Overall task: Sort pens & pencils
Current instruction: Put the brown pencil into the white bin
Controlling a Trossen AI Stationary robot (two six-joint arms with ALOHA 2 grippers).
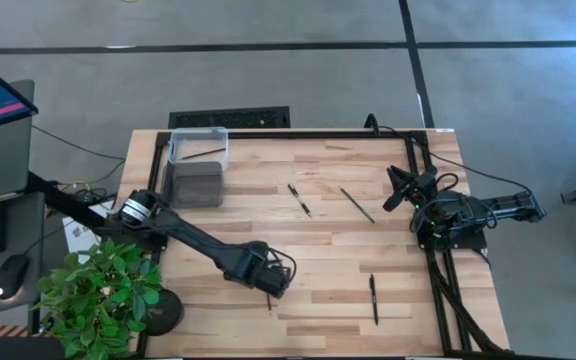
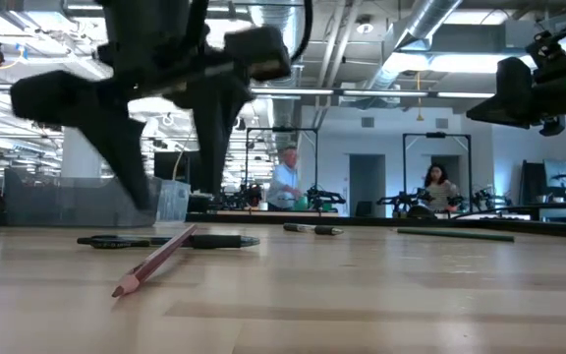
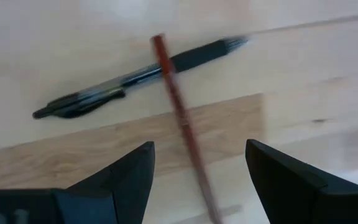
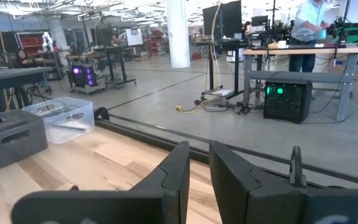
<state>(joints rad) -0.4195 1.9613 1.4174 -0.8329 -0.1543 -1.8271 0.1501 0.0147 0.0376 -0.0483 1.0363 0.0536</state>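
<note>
My left gripper hangs open over the near middle of the table, pointing steeply down. A red-brown pencil lies on the wood below, between its two fingers, which do not touch it. The pencil's far end crosses over a black pen. The low view shows the same pencil and pen under the gripper. In the high view the gripper hides most of both. My right gripper waits level at the table's right edge, slightly open and holding nothing.
A second pen and a thin dark pencil lie mid-table, and another pen lies near the front right. At the far left a clear bin holds one pencil, with a grey bin beside it. A plant stands off the near left corner.
</note>
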